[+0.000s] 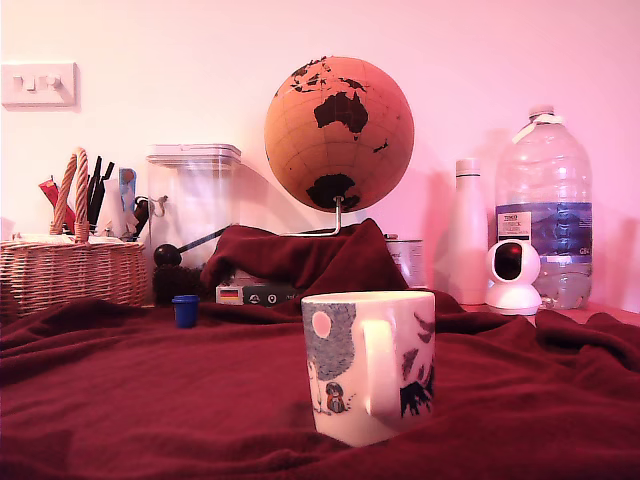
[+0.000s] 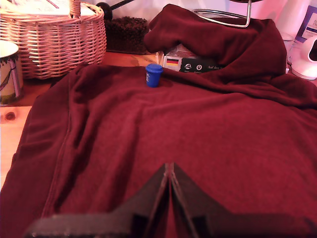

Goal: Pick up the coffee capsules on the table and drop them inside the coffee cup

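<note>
My tool (image 2: 169,171) is clenched empty over the dark-red blanket (image 2: 188,139); small dark-blue plastic capsule (image 2: 153,75) sits far ahead, upright. Approach step: I'd open up, then reach forward.

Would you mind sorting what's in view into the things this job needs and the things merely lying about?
Job: blue capsule, standing on the red blanket; white mug; tool, shut and empty.

Lying about: wicker basket, globe, water bottle, small white camera, clear plastic box.

Pale wall (image 1: 150,40) washed pink; white switch plate (image 1: 38,83) upper left of exterior view.
</note>
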{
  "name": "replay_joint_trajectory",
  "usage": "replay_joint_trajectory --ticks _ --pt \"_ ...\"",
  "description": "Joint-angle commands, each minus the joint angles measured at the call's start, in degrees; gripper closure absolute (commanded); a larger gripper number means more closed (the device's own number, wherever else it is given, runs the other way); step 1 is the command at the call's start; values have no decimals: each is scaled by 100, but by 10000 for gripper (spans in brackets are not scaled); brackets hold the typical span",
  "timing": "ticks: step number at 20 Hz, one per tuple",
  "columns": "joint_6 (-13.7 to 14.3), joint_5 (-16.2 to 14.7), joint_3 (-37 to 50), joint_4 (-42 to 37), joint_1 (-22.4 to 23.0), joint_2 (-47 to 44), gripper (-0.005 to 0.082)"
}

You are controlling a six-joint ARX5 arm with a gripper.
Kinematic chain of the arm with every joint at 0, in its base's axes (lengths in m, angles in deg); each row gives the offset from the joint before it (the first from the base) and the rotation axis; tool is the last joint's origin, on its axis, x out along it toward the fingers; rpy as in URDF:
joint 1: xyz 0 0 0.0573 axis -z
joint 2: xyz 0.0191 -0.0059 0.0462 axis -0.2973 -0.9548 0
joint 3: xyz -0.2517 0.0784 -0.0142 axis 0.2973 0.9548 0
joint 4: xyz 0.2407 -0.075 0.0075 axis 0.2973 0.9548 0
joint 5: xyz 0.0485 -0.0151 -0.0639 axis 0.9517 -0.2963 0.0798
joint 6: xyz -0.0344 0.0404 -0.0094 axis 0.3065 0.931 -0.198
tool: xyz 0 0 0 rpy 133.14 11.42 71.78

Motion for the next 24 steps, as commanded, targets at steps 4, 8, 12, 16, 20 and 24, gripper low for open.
replay_joint_trajectory --ticks 4,8,12,16,20,24 --pt "575 -4 83 -822 11 468 788" --pt "474 -42 81 -951 11 468 788" --pt "116 -195 81 -1335 17 468 788" --pt "-94 -350 28 -1432 24 459 788" --pt "-181 -352 -203 -1427 33 184 788" --pt "-177 -358 -326 -1646 35 -669 788"
